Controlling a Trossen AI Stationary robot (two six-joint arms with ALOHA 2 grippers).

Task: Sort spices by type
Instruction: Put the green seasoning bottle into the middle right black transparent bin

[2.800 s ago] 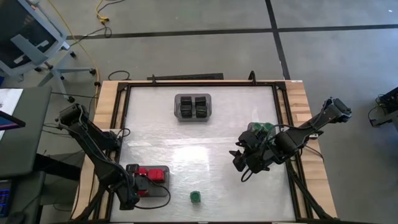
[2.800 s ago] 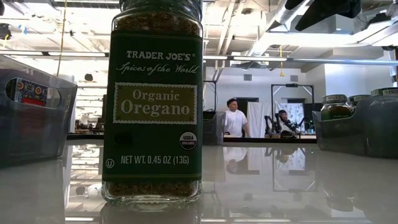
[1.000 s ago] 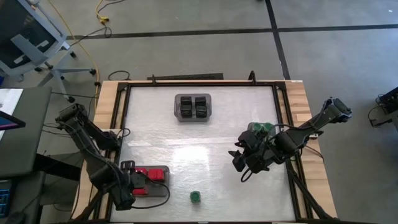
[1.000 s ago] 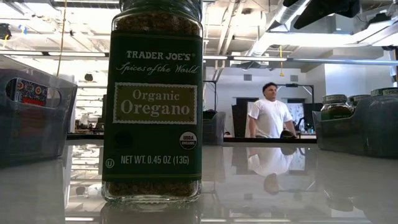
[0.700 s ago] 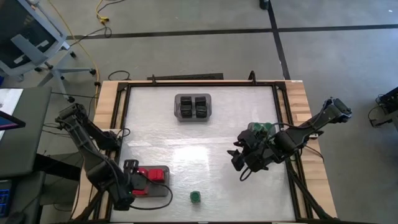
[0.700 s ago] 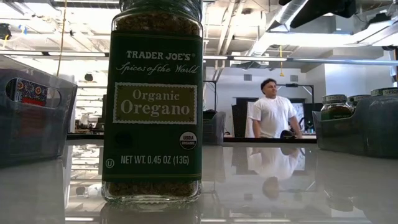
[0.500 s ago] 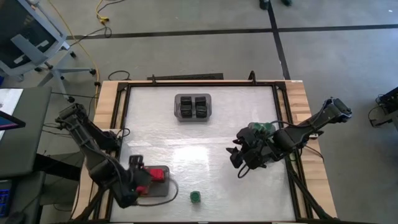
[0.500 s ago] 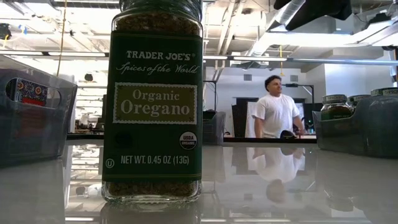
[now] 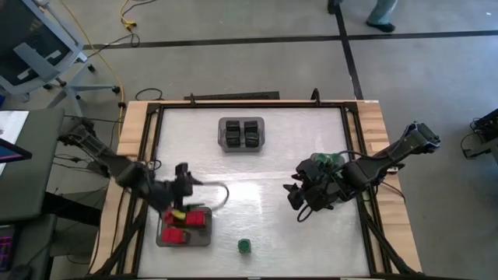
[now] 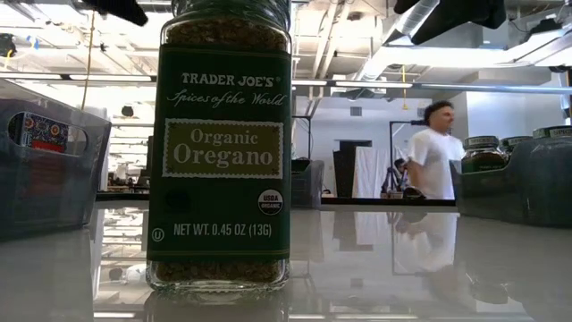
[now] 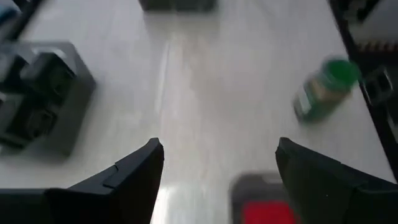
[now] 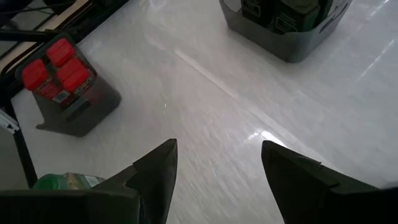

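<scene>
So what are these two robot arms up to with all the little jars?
They are sorting spices into grey trays by kind. The red boxes sit in one tray and the black cubes in another. One green-lidded oregano jar stands alone near the table's front edge. The left hand hangs open above the table beside the red tray, holding nothing. The right hand waits open and empty by the tray of green-lidded jars.

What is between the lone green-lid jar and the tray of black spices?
Only bare table; the high view shows nothing between the oregano jar and the tray of black spices.
</scene>
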